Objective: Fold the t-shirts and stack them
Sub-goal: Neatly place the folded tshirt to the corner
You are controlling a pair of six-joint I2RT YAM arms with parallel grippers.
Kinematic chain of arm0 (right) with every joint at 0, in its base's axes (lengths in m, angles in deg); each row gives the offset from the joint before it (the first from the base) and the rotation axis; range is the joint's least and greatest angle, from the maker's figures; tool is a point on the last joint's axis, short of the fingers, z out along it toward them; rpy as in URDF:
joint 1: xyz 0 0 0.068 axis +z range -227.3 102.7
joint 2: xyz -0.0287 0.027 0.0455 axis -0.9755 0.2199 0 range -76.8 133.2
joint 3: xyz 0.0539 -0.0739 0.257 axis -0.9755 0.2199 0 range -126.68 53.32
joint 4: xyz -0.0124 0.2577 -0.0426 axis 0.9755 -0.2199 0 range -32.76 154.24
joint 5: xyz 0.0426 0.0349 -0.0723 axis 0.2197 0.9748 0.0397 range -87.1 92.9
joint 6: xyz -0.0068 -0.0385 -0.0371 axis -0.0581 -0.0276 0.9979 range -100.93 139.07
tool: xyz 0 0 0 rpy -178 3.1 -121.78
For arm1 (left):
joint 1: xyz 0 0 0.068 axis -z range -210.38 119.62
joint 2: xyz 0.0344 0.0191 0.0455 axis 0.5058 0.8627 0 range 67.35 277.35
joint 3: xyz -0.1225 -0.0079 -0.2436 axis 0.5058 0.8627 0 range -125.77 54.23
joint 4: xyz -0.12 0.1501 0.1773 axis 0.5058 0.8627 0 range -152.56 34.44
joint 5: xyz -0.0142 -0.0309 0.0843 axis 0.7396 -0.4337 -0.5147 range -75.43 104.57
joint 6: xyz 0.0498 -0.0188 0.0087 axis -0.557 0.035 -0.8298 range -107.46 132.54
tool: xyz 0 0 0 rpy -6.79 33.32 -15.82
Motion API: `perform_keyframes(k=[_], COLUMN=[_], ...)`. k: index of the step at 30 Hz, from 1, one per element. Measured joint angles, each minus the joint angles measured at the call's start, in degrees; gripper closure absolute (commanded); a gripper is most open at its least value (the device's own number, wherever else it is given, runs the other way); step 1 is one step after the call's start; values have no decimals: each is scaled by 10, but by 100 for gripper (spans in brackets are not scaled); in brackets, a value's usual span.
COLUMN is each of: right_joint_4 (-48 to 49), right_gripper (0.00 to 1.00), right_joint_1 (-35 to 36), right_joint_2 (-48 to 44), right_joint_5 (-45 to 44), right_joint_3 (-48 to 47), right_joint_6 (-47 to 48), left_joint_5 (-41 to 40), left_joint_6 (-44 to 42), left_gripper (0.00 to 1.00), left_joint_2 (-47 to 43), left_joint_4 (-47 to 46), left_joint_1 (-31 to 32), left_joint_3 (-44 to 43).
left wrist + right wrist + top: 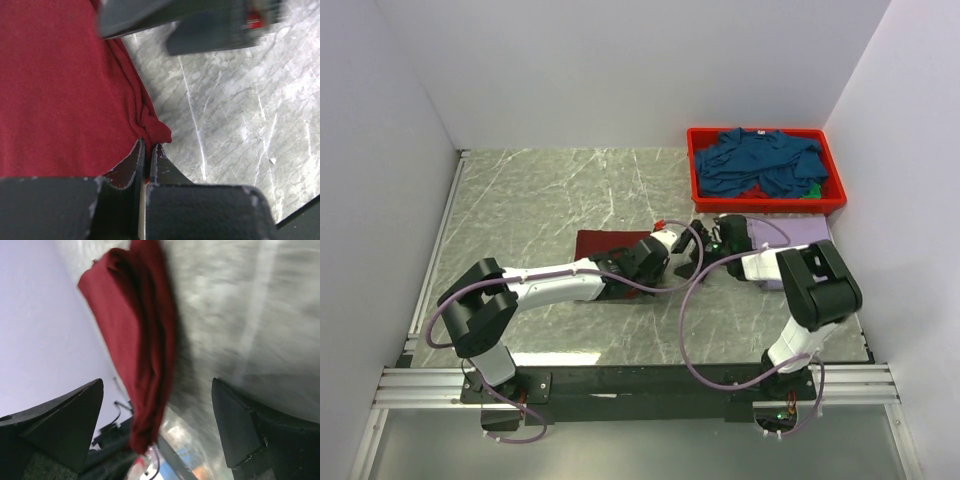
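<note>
A dark maroon t-shirt (608, 243) lies folded on the marble table (540, 200), partly under my left arm. My left gripper (667, 240) is at its right edge. In the left wrist view the maroon t-shirt (60, 90) fills the left side, and the left gripper (148, 146) is shut on a bunched corner of it. My right gripper (705, 240) faces it from the right and is open. In the blurred right wrist view the maroon t-shirt (140, 335) hangs between the wide-apart fingers (67, 417) of the right gripper (157, 425). A pale lavender t-shirt (802, 233) lies under the right arm.
A red plastic bin (697, 170) at the back right holds a heap of teal-blue t-shirts (765, 163). White walls close the table in on the left, back and right. The two grippers are very close together near the table's middle.
</note>
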Motion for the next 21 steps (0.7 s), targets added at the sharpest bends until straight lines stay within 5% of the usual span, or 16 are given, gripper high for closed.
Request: perform_keyframes(k=[7,10,12,15,17,21], right_joint_4=[65,72,70,35,5,-78], right_gripper=[18,33,53,82,100,100], right_joint_1=[46,64,71,77,77,78], right_joint_2=[68,88,96,98,98,85], right_joint_5=[25,31,31,18,14,-8], right_joint_3=[-33,-45,-48,-50,-54,-85], right_joint_6=[-39,-40,-38,-15,7,64], left_joint_5=[6,8,9,15,17,21], left_joint_6=[4,8,8,9,9,11], left_gripper=[99,99,97,85,67,32], left_joint_2=[0,0,0,0,0,-11], left_joint_4=[-2,-2,-2,-2,-1,16], left_joint_1=[0,0,0,0,0,0], left_joint_3=[0,0,0,0,0,0])
